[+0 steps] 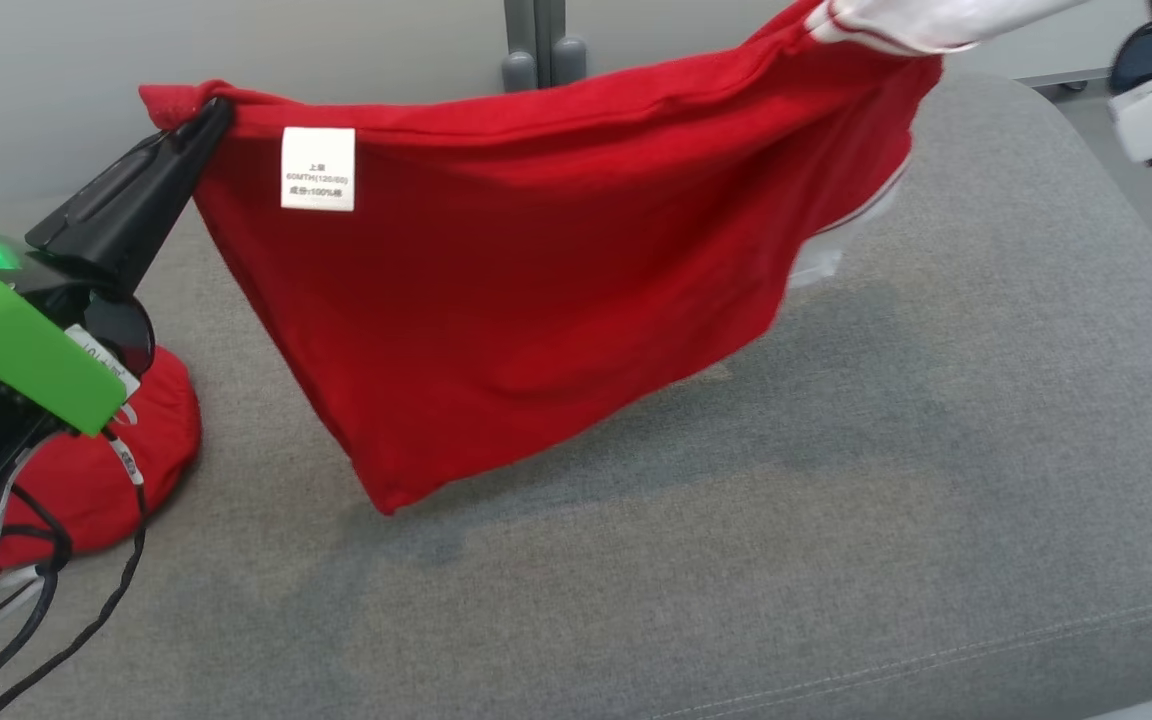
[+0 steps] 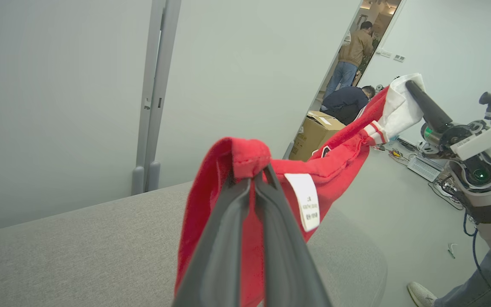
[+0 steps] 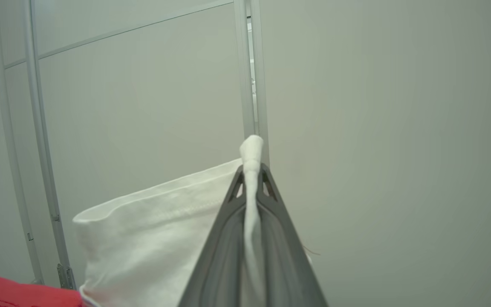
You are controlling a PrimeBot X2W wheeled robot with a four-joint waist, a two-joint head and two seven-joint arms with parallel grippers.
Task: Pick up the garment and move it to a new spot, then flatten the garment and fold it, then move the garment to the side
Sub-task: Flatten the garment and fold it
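A red garment (image 1: 506, 290) with white sleeve parts hangs stretched in the air above the grey cushion (image 1: 836, 500), a white label (image 1: 318, 168) facing me. My left gripper (image 1: 214, 112) is shut on its red left corner; in the left wrist view the fingers (image 2: 249, 179) pinch a red fold (image 2: 245, 157). My right gripper (image 3: 252, 170) is shut on the white sleeve fabric (image 3: 160, 230). The left wrist view shows that gripper (image 2: 411, 87) holding the white end (image 2: 399, 106) far off. The garment's lower corner (image 1: 391, 500) hangs just above the cushion.
Another red bundle (image 1: 106, 470) lies at the cushion's left edge under my left arm, with black cables (image 1: 56, 600) beside it. A grey wall and a post (image 1: 541, 40) stand behind. Persons (image 2: 352, 51), a cardboard box (image 2: 313, 132) and a shoe (image 2: 422, 294) show beyond.
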